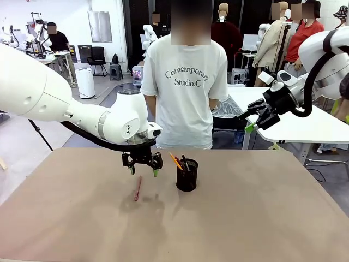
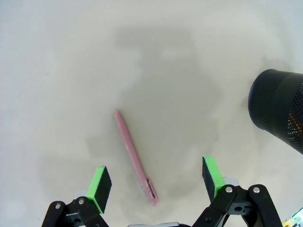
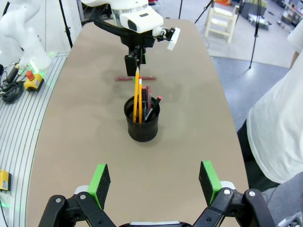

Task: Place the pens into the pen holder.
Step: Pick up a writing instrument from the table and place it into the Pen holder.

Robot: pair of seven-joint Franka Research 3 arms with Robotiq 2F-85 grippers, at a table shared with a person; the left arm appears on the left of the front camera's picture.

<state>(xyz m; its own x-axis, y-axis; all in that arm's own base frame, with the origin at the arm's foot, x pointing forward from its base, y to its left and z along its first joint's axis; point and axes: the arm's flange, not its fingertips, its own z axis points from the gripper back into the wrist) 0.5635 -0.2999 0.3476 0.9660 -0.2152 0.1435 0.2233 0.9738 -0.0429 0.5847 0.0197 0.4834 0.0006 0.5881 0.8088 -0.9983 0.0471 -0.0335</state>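
The left gripper (image 1: 143, 169) hangs wide open and empty over the reddish pen (image 1: 137, 188) lying at its 7 o'clock; the holder (image 1: 187, 174), at 3 o'clock, carries pencils and pens; the right gripper (image 1: 258, 118) is raised, spread, empty

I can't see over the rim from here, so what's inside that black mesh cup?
The cup holds two yellow pencils, a reddish pen, a dark pen and a dark marker with a red tip, all leaning. The mesh wall hides their lower ends and the cup's bottom.
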